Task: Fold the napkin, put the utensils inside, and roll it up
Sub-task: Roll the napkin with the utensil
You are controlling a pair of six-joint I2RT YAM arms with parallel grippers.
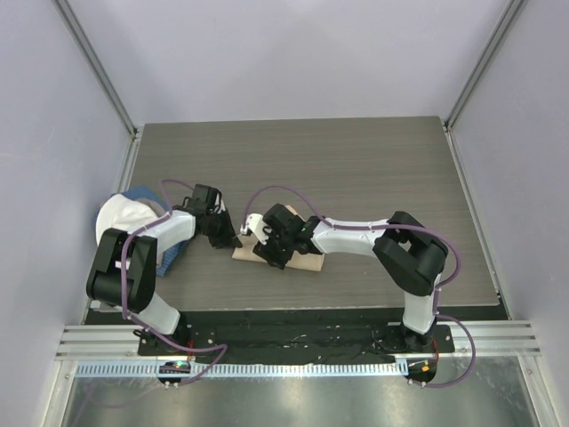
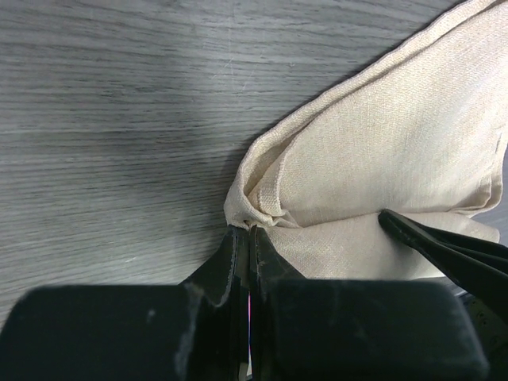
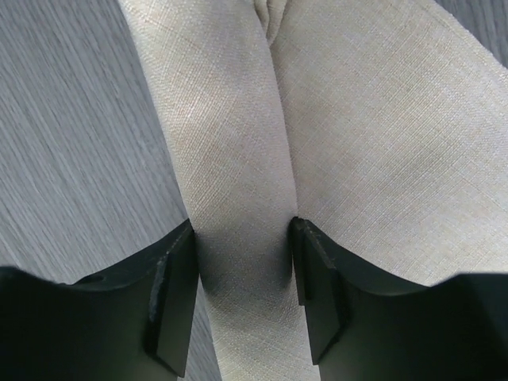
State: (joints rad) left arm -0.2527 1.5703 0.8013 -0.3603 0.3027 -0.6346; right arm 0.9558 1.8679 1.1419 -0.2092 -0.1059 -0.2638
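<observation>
The beige napkin (image 1: 307, 261) lies on the grey table just in front of both arms, folded and partly rolled into a thick ridge (image 3: 230, 143). My left gripper (image 2: 248, 230) is shut, pinching a bunched corner of the napkin (image 2: 381, 159) at its left end. My right gripper (image 3: 242, 254) straddles the rolled ridge, and its two pads (image 3: 176, 278) press against the ridge's sides. In the top view the right gripper (image 1: 271, 256) sits over the napkin's middle and the left gripper (image 1: 233, 240) sits at its left edge. One right finger (image 2: 444, 250) shows in the left wrist view. The utensils are hidden.
A white object (image 1: 120, 218) rests on a blue cloth (image 1: 169, 256) at the table's left edge, beside the left arm. Bare grey tabletop (image 1: 356, 169) stretches behind the arms to the back wall. Enclosure walls stand on both sides.
</observation>
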